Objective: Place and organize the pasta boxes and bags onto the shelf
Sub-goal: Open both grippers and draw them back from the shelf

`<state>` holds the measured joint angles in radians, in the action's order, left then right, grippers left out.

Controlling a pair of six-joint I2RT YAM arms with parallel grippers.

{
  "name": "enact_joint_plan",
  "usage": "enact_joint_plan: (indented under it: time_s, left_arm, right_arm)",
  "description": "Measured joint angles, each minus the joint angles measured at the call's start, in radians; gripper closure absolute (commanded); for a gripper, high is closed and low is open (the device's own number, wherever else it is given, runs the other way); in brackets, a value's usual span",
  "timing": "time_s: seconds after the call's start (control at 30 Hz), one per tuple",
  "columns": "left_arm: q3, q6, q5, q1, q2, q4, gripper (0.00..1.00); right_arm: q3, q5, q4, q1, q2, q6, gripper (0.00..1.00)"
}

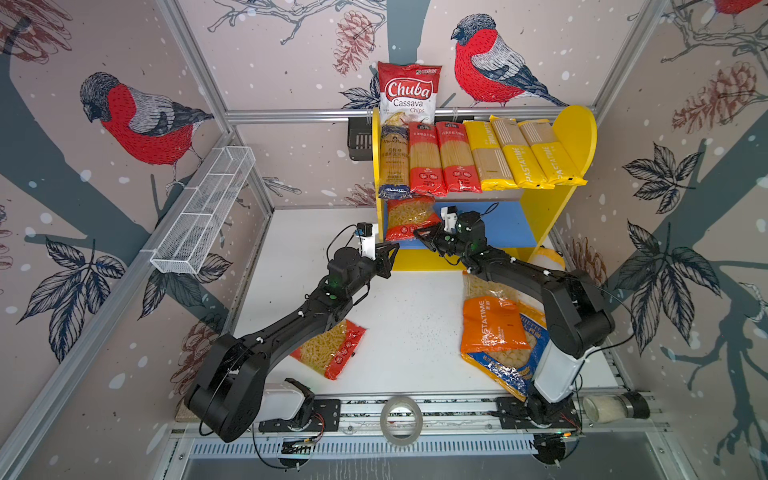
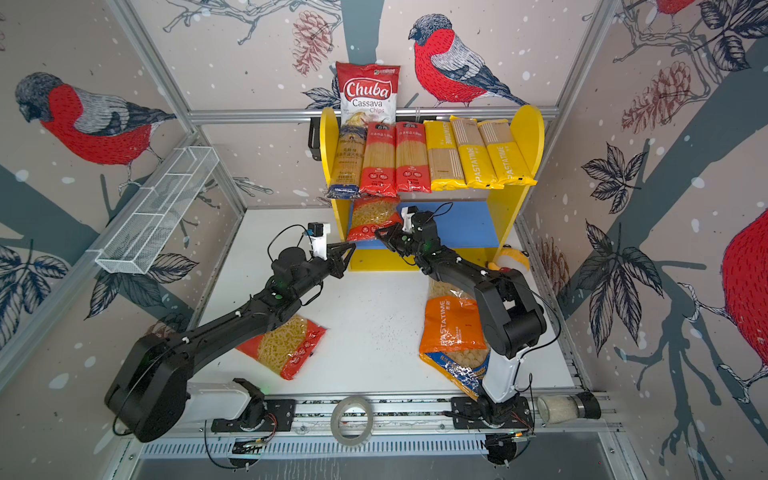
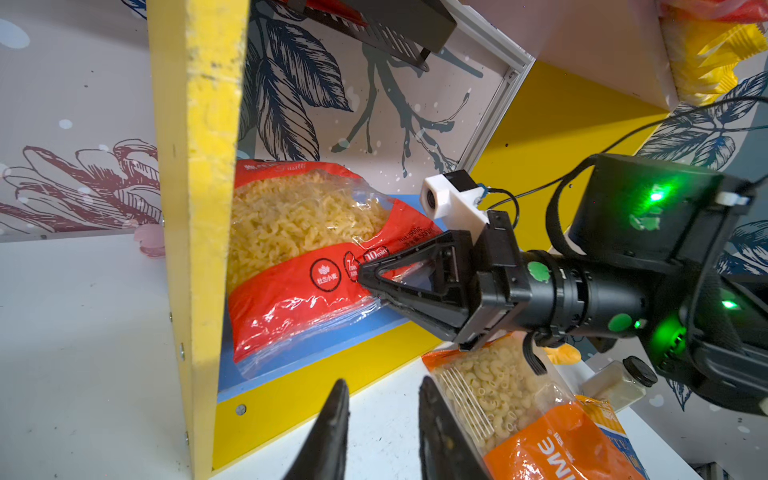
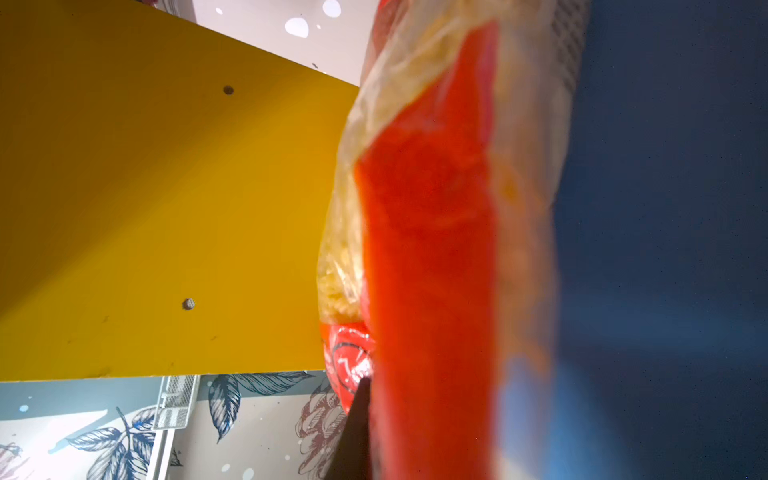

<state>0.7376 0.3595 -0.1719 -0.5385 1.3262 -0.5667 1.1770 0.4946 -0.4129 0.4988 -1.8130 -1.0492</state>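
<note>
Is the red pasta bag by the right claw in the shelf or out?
In: the red pasta bag lies on the blue lower board, with the right gripper shut on its corner.

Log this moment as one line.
right gripper: shut on red pasta bag | bag: on blue lower board | left gripper: open, empty

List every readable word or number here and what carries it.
"Chuba Cassava Chips": red-white chips bag.
"PASTATIME": yellow spaghetti packs.
"PASTATIME": orange bag on the table.
"10 min": red bag on the lower board.
"SPAGHETTI": blue-ended pack on the top shelf.
Other print: mostly too small to read.
</note>
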Motion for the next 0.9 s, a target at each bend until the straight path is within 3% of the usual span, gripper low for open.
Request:
enact_joint_plan:
  time_s: [0.17,0.33,0.43,0.7,0.9]
  left_arm:
    - [0.000,-0.001,0.006,0.000,0.000,0.000,0.71]
    - [0.000,0.000,0.015,0.000,0.003,0.000,0.71]
    - [0.000,0.000,0.027,0.000,0.000,0.005,0.71]
    - [-0.080,0.036,0.118,0.000,-0.102,0.049,0.69]
    - [-0.177,0.087,0.235,0.004,-0.211,0.153,0.69]
  right_arm:
    - [0.003,0.031,0.028,-0.008,-0.019,0.005,0.94]
    - [0.008,0.060,0.032,-0.007,-0.026,0.008,0.60]
    - [-0.024,0.068,0.031,-0.002,0.000,0.026,0.51]
    - [-0.236,0.064,0.030,0.050,0.177,0.049,0.42]
    - [-0.350,0.005,0.106,0.191,0.240,0.107,0.39]
